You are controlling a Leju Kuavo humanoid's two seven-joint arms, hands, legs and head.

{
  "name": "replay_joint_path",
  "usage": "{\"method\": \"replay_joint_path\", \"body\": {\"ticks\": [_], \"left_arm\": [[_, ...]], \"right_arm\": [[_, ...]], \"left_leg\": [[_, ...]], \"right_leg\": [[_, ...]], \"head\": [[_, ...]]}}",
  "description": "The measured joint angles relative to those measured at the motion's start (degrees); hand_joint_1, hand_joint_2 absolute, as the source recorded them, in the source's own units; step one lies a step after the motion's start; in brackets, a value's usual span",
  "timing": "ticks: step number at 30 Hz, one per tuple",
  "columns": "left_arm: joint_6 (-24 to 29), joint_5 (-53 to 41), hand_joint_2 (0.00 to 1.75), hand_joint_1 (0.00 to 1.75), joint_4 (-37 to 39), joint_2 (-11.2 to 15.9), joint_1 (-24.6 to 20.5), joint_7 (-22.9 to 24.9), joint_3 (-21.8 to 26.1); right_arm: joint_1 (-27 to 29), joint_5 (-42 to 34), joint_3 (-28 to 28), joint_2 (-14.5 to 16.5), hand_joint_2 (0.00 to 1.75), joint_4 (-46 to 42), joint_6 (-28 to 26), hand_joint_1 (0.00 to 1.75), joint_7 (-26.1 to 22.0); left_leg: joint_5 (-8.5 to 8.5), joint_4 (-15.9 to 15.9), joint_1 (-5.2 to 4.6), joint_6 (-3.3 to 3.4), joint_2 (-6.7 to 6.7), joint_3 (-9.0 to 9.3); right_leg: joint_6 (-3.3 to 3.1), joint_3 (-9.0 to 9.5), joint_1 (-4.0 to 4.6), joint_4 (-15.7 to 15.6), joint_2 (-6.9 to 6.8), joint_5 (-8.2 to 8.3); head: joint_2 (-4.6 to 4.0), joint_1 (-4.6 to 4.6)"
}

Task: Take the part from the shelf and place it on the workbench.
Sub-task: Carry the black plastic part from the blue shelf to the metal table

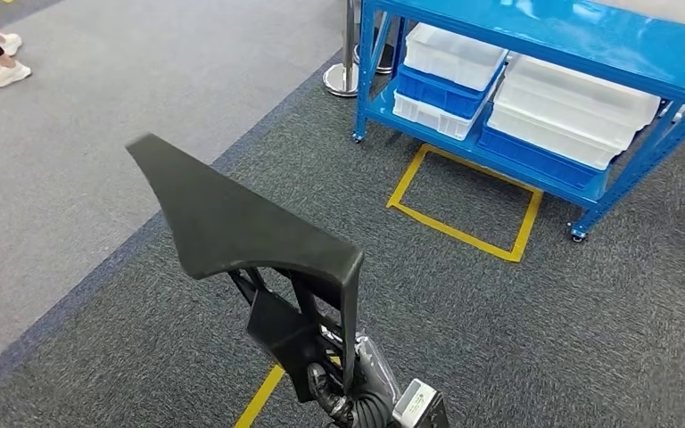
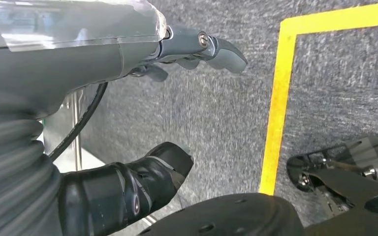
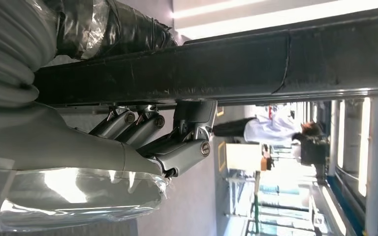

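**Black part carried over the carpet**

From the head we see grey carpet with yellow tape lines [image 1: 464, 203] before a blue shelf [image 1: 535, 89] of white bins. Our right hand [image 1: 334, 374] grips the black part [image 1: 232, 218] from below; its long axis tapers up and left. Our left wrist shows the left hand [image 2: 177, 105] spread, holding nothing. At our right wrist, fingers [image 3: 142, 129] press against the part's dark edge [image 3: 256, 64].

A black part [image 1: 232, 218], gripped from below by the right hand [image 3: 152, 142], blocks the middle of the head view above dark carpet. Ahead to the right, a blue wheeled shelf [image 1: 535, 36] stacked with white bins [image 1: 571, 111] and blue bins [image 1: 450, 89] bars the way. Open carpet [image 1: 464, 348] lies between part and shelf, around a yellow taped square [image 1: 464, 201]. A chrome post [image 1: 346, 53] stands beside the shelf's left end.
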Motion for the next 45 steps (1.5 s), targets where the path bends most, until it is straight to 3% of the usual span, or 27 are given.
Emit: {"method": "replay_joint_path", "body": {"ticks": [1, 2, 3, 5, 7, 9, 11, 13, 15, 16, 17, 18, 20, 22, 24, 25, 27, 29, 31, 33, 35, 37, 38, 40, 42, 44, 45], "left_arm": [[0.0, 0.0, 1.75, 0.0, 0.0, 0.0, 0.0, 0.0, 0.0], [0.2, 0.0, 1.75, 0.0, 0.0, -0.1, 0.1, 0.1, 0.0], [0.5, 0.0, 1.75, 0.0, 0.0, -0.2, 0.1, 0.3, 0.0], [1.8, -0.1, 1.75, 0.0, 0.0, -0.9, -0.1, 0.8, 0.0], [2.8, -0.2, 1.75, 0.0, 0.0, -1.6, -0.3, 1.3, 0.0], [3.2, -0.2, 1.75, 0.0, 0.0, -2.1, -0.2, 1.5, 0.0], [3.5, -0.5, 1.75, 0.0, 0.0, -2.4, -0.1, 1.7, 0.0], [3.8, -0.7, 1.75, 0.0, 0.0, -2.7, -0.3, 2.1, -0.1], [4.0, -0.9, 1.75, 0.0, 0.0, -2.8, -0.5, 2.3, -0.2], [4.0, -0.9, 1.75, 0.0, 0.0, -2.8, -0.5, 2.4, -0.2], [4.0, -1.0, 1.75, 0.0, 0.0, -2.8, -0.5, 2.3, -0.3], [4.0, -1.1, 1.75, 0.0, 0.0, -2.9, -0.5, 2.3, -0.3], [4.0, -1.2, 1.75, 0.0, 0.0, -2.9, -0.6, 2.3, -0.4], [4.0, -1.3, 1.75, 0.0, 0.0, -2.9, -0.7, 2.2, -0.5], [4.0, -1.3, 1.75, 0.0, 0.0, -3.0, -0.8, 2.2, -0.6], [4.0, -1.3, 1.75, 0.0, 0.0, -3.0, -0.7, 2.2, -0.7], [3.9, -1.3, 1.75, 0.0, 0.0, -3.2, -0.6, 2.4, -0.9], [3.9, -1.4, 1.75, 0.0, 0.0, -3.4, -0.8, 2.5, -1.1], [3.8, -1.6, 1.75, 0.0, 0.0, -3.4, -0.9, 2.5, -1.3], [3.7, -1.8, 1.75, 0.0, 0.0, -3.5, -0.9, 2.4, -1.3], [3.7, -1.9, 1.75, 0.0, 0.0, -3.6, -0.9, 2.3, -1.4], [3.7, -1.9, 1.75, 0.0, 0.0, -3.7, -1.1, 2.3, -1.4], [3.7, -1.9, 1.75, 0.0, 0.0, -3.7, -1.1, 2.3, -1.4], [3.7, -1.9, 1.75, 0.0, 0.0, -3.7, -0.9, 2.4, -1.4], [3.8, -1.8, 1.75, 0.0, 0.0, -3.7, -0.9, 2.6, -1.4], [3.8, -1.8, 1.75, 0.0, 0.0, -3.7, -1.0, 2.7, -1.4], [3.8, -1.7, 1.75, 0.0, 0.0, -3.7, -1.0, 2.8, -1.4]], "right_arm": [[0.0, 0.0, 0.0, 0.0, 1.75, 0.0, 0.0, 1.75, 0.0], [0.1, 0.0, 0.0, 0.0, 1.75, 0.0, -0.1, 1.75, 0.1], [0.1, 0.0, 0.0, -0.1, 1.75, -0.1, -0.2, 1.75, 0.2], [0.4, -0.1, 0.0, -0.2, 1.75, -0.5, -0.5, 1.75, 0.3], [1.0, -0.1, 0.0, -0.6, 1.75, -0.9, -0.8, 1.75, 0.3], [1.4, -0.2, 0.0, -0.8, 1.75, -1.3, -0.9, 1.75, 0.3], [1.7, -0.3, 0.0, -1.0, 1.75, -1.8, -0.9, 1.75, 0.2], [2.3, -0.3, 0.0, -1.2, 1.75, -2.4, -1.0, 1.75, -0.1], [2.9, -0.3, 0.0, -1.6, 1.75, -2.7, -1.1, 1.75, -0.3], [3.0, -0.3, 0.0, -1.8, 1.75, -2.9, -1.0, 1.75, -0.3], [3.1, -0.3, 0.0, -1.9, 1.75, -3.1, -1.0, 1.75, -0.3], [3.2, -0.3, 0.0, -2.0, 1.75, -3.4, -1.0, 1.75, -0.3], [3.3, -0.3, 0.0, -2.1, 1.75, -4.1, -1.0, 1.75, -0.4], [3.5, -0.4, 0.0, -2.3, 1.75, -4.6, -1.0, 1.75, -0.4], [3.8, -0.4, 0.0, -2.4, 1.75, -4.8, -1.0, 1.75, -0.4], [3.8, -0.4, 0.0, -2.5, 1.75, -4.9, -1.0, 1.75, -0.4], [3.9, -0.4, 0.0, -2.6, 1.75, -5.2, -1.0, 1.75, -0.4], [4.1, -0.4, 0.0, -2.8, 1.75, -5.3, -1.1, 1.75, -0.4], [4.2, -0.3, 0.0, -3.1, 1.75, -5.4, -1.1, 1.75, -0.4], [4.3, -0.3, 0.0, -3.3, 1.75, -5.4, -1.1, 1.75, -0.4], [4.3, -0.2, 0.0, -3.4, 1.75, -5.5, -1.1, 1.75, -0.4], [4.5, -0.2, 0.0, -3.5, 1.75, -5.8, -1.2, 1.75, -0.3], [4.6, -0.1, 0.0, -3.5, 1.75, -5.9, -1.2, 1.75, -0.2], [4.7, -0.1, 0.0, -3.6, 1.75, -6.1, -1.3, 1.75, -0.2], [4.7, -0.1, 0.0, -3.6, 1.75, -6.2, -1.5, 1.75, -0.2], [4.8, 0.0, 0.0, -3.6, 1.75, -6.3, -1.8, 1.75, -0.2], [4.9, 0.0, 0.0, -3.7, 1.75, -6.3, -1.8, 1.75, -0.2]], "left_leg": [[0.01, 0.1, 0.0, 0.0, -0.67, -0.05], [0.0, 0.2, 0.02, -0.03, -1.42, -0.05], [-0.06, 0.4, 0.03, -0.13, -2.16, -0.05], [-0.31, 1.2, -0.06, -0.55, -3.61, -0.44], [-0.34, 1.8, -0.04, -1.28, -4.86, -1.23], [-0.19, 1.9, 0.18, -2.01, -5.63, -1.78], [-1.18, 3.4, 0.09, -2.57, -3.48, -2.58], [-4.26, 9.2, 0.01, -2.99, -0.35, -5.31], [-6.97, 16.0, 0.1, -3.22, 0.59, -8.64], [-6.96, 17.3, 0.1, -3.2, 0.75, -9.22], [-5.87, 16.4, 0.08, -3.06, 0.94, -8.64], [-4.01, 13.3, 0.01, -2.77, 1.38, -6.99], [-1.14, 5.5, -0.57, -1.86, 3.65, -2.88], [-0.57, 1.9, -1.23, -1.11, 5.12, -1.13], [-0.36, 1.4, -1.31, -0.65, 4.14, -1.08], [-0.09, 1.0, -1.16, -0.43, 3.54, -0.89], [0.5, 0.0, -0.69, 0.16, 2.46, -0.4], [0.75, -0.1, -0.53, 0.51, 1.35, -0.47], [0.76, 0.1, -0.49, 0.55, -0.11, -0.6], [0.61, 0.6, -0.39, 0.34, -1.65, -0.65], [0.22, 1.5, -0.31, -0.24, -3.1, -0.99], [-0.02, 2.3, -0.27, -1.02, -4.34, -1.67], [0.03, 2.4, -0.22, -1.43, -4.87, -1.97], [0.17, 2.4, -0.01, -2.05, -5.43, -2.34], [-1.26, 4.7, -0.1, -2.56, -3.38, -3.51], [-4.69, 10.9, -0.11, -3.04, -0.44, -6.49], [-6.26, 14.5, -0.04, -3.21, 0.24, -8.25]], "right_leg": [[-0.01, -0.54, -0.02, 1.1, 0.07, 0.26], [-0.04, -0.05, -0.05, 0.0, 0.21, 1.65], [-0.09, 1.32, -0.15, -2.9, 0.66, 3.71], [-0.23, 4.11, -0.51, -9.1, 3.19, 6.51], [-0.45, 4.94, -0.62, -11.5, 4.86, 6.79], [-0.93, 4.9, -0.52, -11.8, 3.96, 6.88], [-1.55, 5.17, -0.59, -12.2, 2.66, 7.06], [-2.04, 5.35, -0.44, -12.4, 0.94, 7.03], [-2.33, 5.36, -0.17, -12.3, -0.88, 6.89], [-2.39, 5.4, -0.06, -12.3, -1.68, 6.82], [-2.42, 5.48, 0.03, -12.3, -2.36, 6.75], [-2.42, 5.63, 0.13, -12.3, -2.98, 6.66], [-2.25, 5.93, 0.38, -12.4, -4.04, 6.44], [-1.9, 6.04, 0.57, -12.4, -5.05, 6.32], [-1.42, 6.22, 0.69, -12.6, -6.09, 6.25], [-1.13, 6.37, 0.67, -12.4, -5.84, 6.0], [-0.64, 5.4, 0.59, -9.6, -3.33, 3.9], [-0.41, 2.19, 0.35, -2.7, -0.55, 0.42], [-0.19, -0.56, 0.17, 2.4, 0.07, -0.73], [0.02, 0.26, -0.15, -0.3, 0.38, 2.34], [0.18, 3.19, -0.62, -7.3, 2.58, 5.85], [-0.02, 4.6, -0.79, -10.9, 4.66, 6.74], [-0.29, 4.62, -0.65, -11.0, 4.86, 6.57], [-1.07, 4.72, -0.65, -11.2, 3.63, 6.85], [-1.75, 4.98, -0.85, -11.6, 2.18, 7.1], [-2.13, 5.03, -0.69, -11.8, 0.57, 7.12], [-2.21, 5.0, -0.55, -11.8, -0.31, 7.07]], "head": [[0.0, 0.0], [0.0, 0.0], [0.0, 0.0], [0.0, -0.01], [0.0, -0.05], [0.0, -0.06], [0.0, -0.18], [0.0, -0.36], [0.0, -0.4], [0.0, -0.4], [0.0, -0.4], [0.0, -0.4], [0.0, -0.39], [0.0, -0.39], [0.0, -0.39], [0.0, -0.37], [0.0, -0.31], [0.0, -0.28], [0.0, -0.27], [0.0, -0.27], [0.0, -0.25], [0.0, -0.27], [0.0, -0.28], [0.0, -0.28], [0.0, -0.43], [0.0, -0.58], [0.0, -0.59]]}}
